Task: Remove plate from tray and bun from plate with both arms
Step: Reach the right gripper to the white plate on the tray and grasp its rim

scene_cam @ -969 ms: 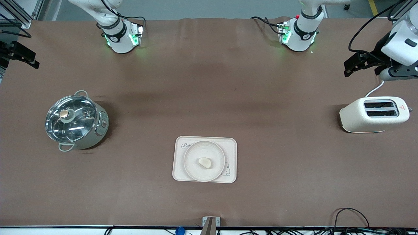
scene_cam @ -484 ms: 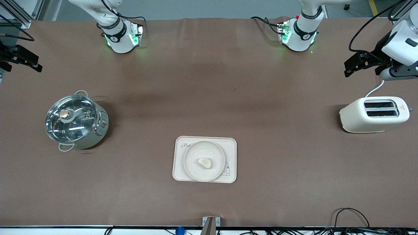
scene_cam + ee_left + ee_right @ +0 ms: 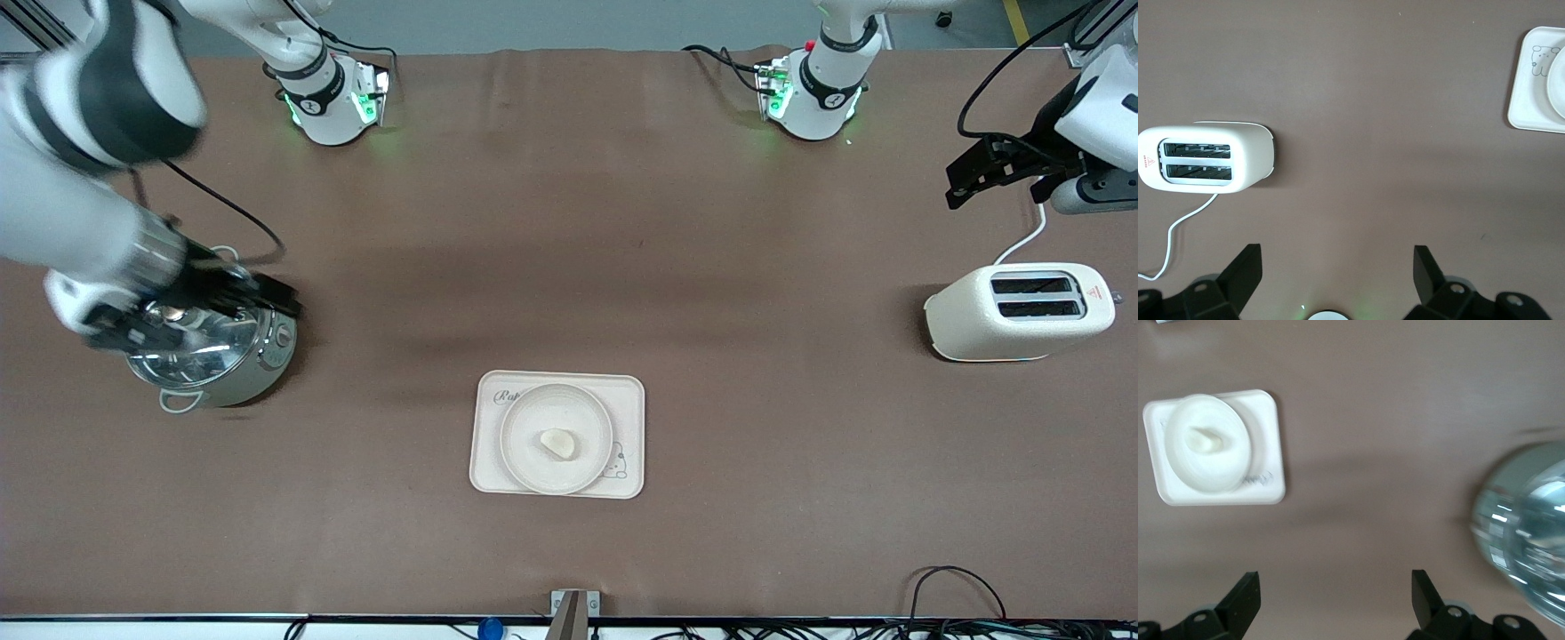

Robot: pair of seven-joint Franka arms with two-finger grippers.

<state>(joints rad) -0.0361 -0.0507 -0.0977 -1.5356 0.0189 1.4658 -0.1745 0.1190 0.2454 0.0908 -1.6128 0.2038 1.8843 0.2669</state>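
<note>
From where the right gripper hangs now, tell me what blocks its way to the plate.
Nothing visible does. The right gripper, open, hangs beside the pot; bare table lies between pot and tray, where the plate holds the bun.

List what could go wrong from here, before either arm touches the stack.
1. The bun lies loose on the plate; tilting the plate while lifting it off the tray could roll the bun off.
2. The right gripper, open, hangs beside the lidded pot; straying sideways on the way down could strike its glass lid.
3. The left gripper, open, is up beside the toaster and its white cord, which could snag on the way in.
</note>
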